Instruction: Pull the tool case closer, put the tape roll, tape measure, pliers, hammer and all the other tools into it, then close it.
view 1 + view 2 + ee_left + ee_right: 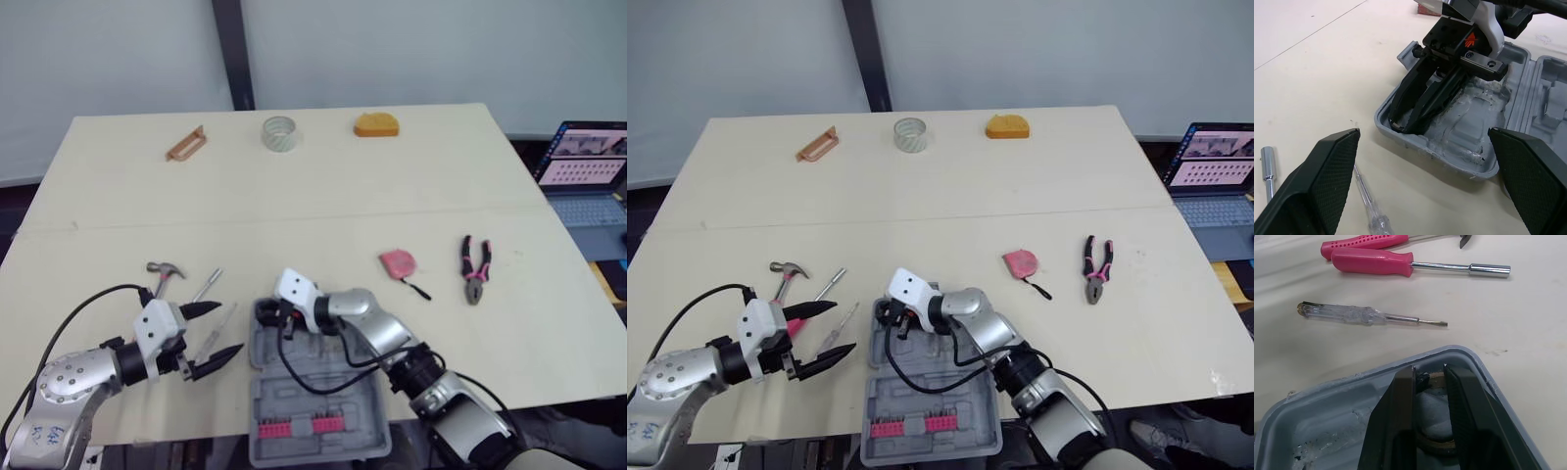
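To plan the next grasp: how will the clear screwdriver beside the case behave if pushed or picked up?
The clear screwdriver has a slim, round-looking handle, so a sideways push would probably roll it. It lies flat on the table, so pinching it may be fiddly. Being thin, it is likely light.

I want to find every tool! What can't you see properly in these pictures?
Hammer: handle end hidden behind the left gripper, head views.
Tool case: the corner beneath the right gripper is covered, wrist views.
Laptop: cut off by the right edge, head views.
Orange object at the far edge of the table: too small to name, head views.
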You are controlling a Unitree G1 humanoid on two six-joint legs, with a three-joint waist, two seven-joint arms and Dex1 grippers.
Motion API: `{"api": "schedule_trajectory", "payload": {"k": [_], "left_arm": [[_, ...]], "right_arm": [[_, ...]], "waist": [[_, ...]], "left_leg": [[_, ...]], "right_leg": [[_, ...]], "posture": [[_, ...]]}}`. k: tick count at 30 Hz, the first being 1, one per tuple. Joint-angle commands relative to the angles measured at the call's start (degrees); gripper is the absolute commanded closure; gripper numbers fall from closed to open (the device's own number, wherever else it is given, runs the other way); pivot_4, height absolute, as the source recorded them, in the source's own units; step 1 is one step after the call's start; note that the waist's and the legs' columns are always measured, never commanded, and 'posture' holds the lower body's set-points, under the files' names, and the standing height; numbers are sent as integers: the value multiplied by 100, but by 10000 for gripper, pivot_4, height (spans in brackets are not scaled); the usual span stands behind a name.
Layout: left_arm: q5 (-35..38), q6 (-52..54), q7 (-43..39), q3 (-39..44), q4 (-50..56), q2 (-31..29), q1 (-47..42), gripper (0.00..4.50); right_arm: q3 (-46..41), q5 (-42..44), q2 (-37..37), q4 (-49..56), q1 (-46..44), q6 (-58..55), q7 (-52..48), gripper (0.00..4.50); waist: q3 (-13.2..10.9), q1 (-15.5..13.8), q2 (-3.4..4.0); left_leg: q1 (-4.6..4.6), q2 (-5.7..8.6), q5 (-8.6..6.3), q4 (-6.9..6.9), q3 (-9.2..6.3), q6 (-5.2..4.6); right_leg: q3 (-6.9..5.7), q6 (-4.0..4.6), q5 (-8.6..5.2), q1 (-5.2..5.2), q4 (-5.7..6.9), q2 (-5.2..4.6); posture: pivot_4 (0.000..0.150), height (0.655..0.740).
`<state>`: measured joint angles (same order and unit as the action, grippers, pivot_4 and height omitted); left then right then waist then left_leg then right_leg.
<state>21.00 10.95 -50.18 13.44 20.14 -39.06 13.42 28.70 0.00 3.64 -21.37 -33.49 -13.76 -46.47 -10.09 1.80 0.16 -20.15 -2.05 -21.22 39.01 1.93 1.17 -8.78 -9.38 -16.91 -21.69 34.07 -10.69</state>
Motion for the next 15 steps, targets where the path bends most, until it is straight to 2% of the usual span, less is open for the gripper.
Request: {"api": "schedule_trajectory", "payload": {"k": [1,9,15], "left_arm": [[13,-28,-4,65,124,-72,25,0],[51,89,16,81,147,-89,26,0],[136,403,59,98,198,-109,-20,0]], "right_arm": [[182,-309,42,-314,20,97,15,35104],[202,-406,55,-472,35,168,-25,35104],[-316,297,-36,176,105,123,-339,35104]], "waist": [[1,2,1],[4,3,3],[4,-12,3]], "left_leg": [[2,0,0,0,0,0],[6,-4,0,0,2,0],[4,-4,0,0,2,0]], "right_leg": [[1,0,0,1,1,0],[3,1,-1,2,3,3],[3,2,-1,2,3,3]], "posture": [[1500,7400],[1500,7400],[1500,7400]]}}
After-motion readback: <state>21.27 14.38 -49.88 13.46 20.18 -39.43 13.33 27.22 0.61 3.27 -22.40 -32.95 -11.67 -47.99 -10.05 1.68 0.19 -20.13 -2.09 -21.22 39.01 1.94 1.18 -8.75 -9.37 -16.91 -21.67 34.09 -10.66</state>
